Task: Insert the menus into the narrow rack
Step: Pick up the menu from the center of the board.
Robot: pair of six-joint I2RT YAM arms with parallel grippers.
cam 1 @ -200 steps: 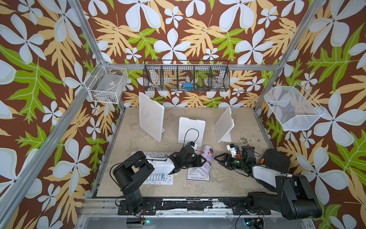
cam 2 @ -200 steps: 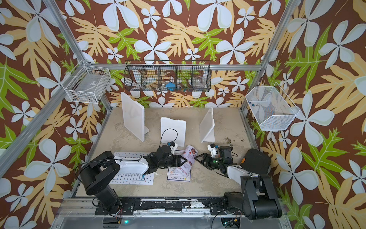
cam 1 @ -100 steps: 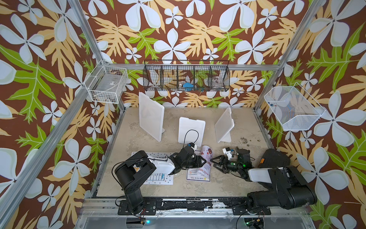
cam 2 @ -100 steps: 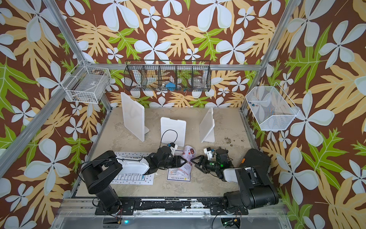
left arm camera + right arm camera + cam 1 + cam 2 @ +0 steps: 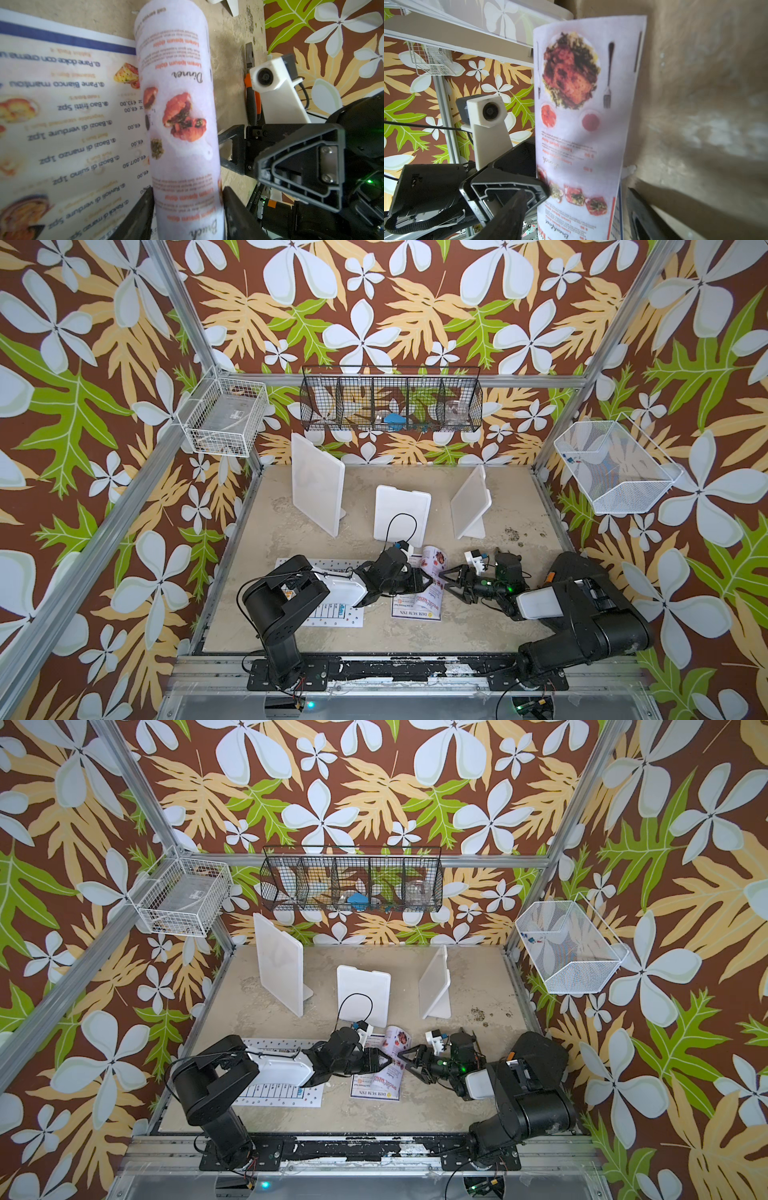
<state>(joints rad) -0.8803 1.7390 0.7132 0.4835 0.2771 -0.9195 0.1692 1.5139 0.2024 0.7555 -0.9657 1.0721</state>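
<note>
Status: zero of three menus racked. The black wire rack (image 5: 390, 404) on the back wall, which I take for the narrow one, shows no menu in it.

- Pinkish menu (image 5: 434, 566): curled and standing up off the bench (image 5: 478, 626), pinched in your left end effector (image 5: 187, 209).
- Right end effector (image 5: 579, 207): spread, jaws straddling that sheet's edge, not clamped. Looks like a handover or regrasp in progress.
- DIM SUM INN menu (image 5: 415, 608): flat on the bench, just under the curled sheet.
- White dotted-border menu (image 5: 332, 610): flat on the bench, partly under your left arm.

Left to do: secure the first sheet, carry it to the rack, slot it in, then the other two.
</note>
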